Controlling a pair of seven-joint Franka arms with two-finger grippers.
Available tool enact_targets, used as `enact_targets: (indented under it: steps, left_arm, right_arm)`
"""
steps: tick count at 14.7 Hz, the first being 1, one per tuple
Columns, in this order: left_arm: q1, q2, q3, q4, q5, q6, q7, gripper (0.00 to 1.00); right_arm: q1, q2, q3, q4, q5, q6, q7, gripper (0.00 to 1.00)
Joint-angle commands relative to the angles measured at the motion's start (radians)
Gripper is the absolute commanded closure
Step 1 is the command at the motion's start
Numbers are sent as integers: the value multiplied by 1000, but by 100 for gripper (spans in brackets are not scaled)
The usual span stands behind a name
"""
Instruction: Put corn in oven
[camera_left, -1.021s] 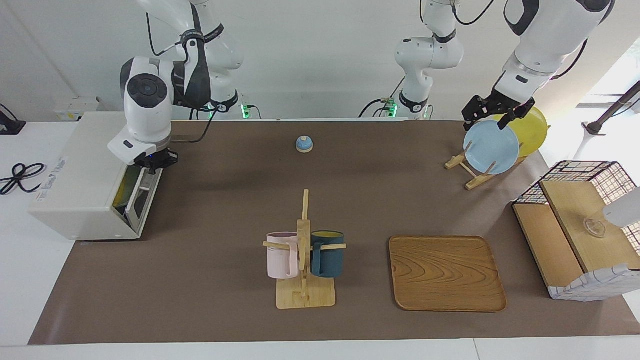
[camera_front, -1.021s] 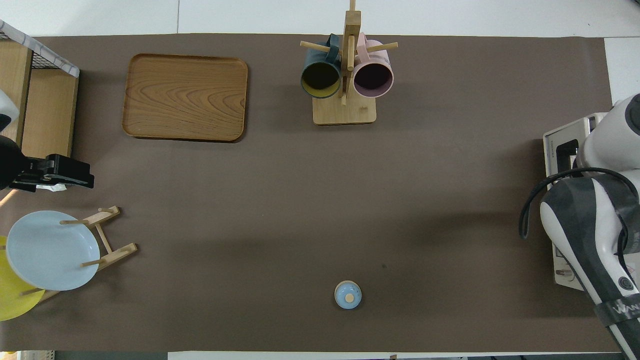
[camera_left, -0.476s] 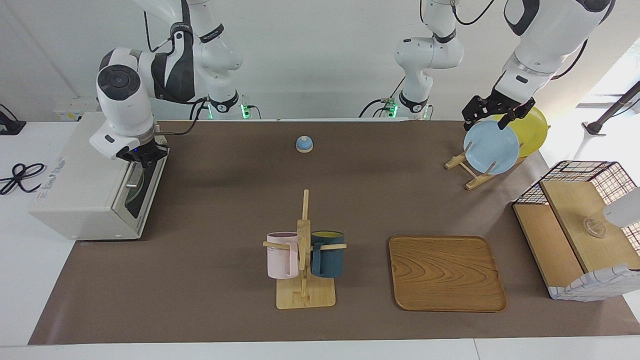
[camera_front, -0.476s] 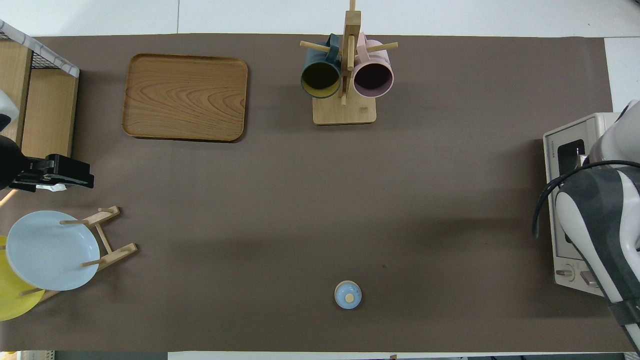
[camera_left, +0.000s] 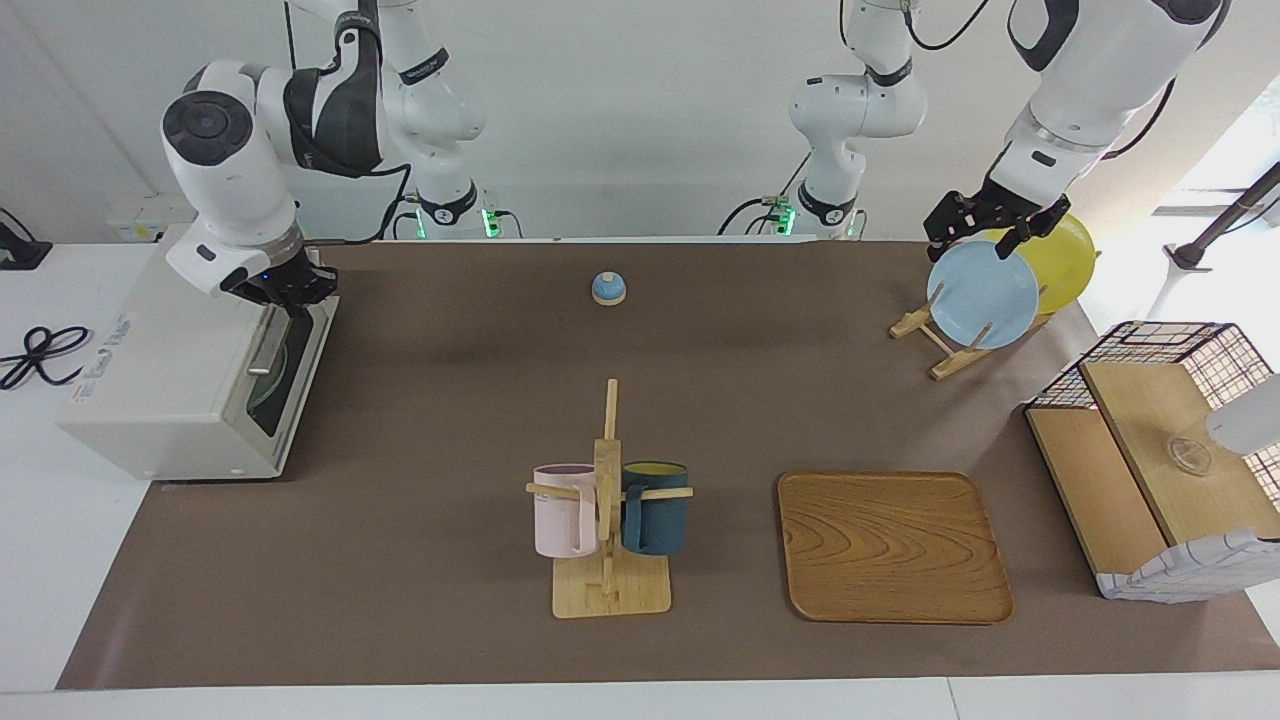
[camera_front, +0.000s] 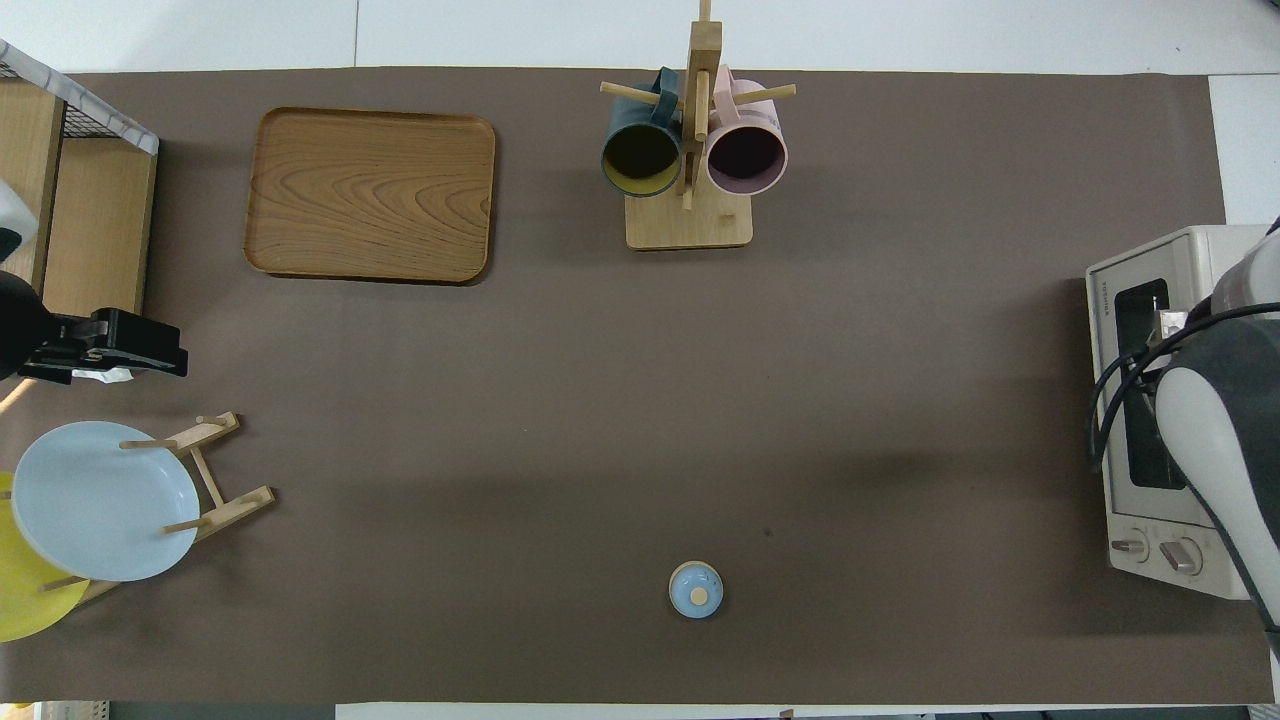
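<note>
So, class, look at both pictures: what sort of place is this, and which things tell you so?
Probably a robotics lab staged as a kitchen: two robot arms at a table, one gripper at a toaster oven, with a mug stand and a plate rack laid out.

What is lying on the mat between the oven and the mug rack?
Nothing: in the overhead view the brown mat is bare between the oven and the mug rack.

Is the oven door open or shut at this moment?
Shut: the oven's dark glass door lies flush with its white front, and the right gripper is at the handle end. The corn cannot be seen.
</note>
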Motion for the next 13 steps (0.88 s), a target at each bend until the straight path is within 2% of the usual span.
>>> enact_targets:
  steps: [1,4,6,8,13]
  left_arm:
    - [1,3,1,15,14,-19,2,0]
    - [1,3,1,16,14,-19,2,0]
    - [1,2,1,16,14,-19,2,0]
    - [1,2,1,15,14,-19,2,0]
    - [1,2,1,15,14,-19,2,0]
  right_arm:
    - [-5,-8,2,90,106,-61,-20,0]
    - [-3,-8,8,153,163,-111,-5,0]
    - [-3,-6,10,175,210,-122,87,0]
    - [7,0,13,192,212,-148,159,0]
    - [18,8,4,233,221,-200,161,0]
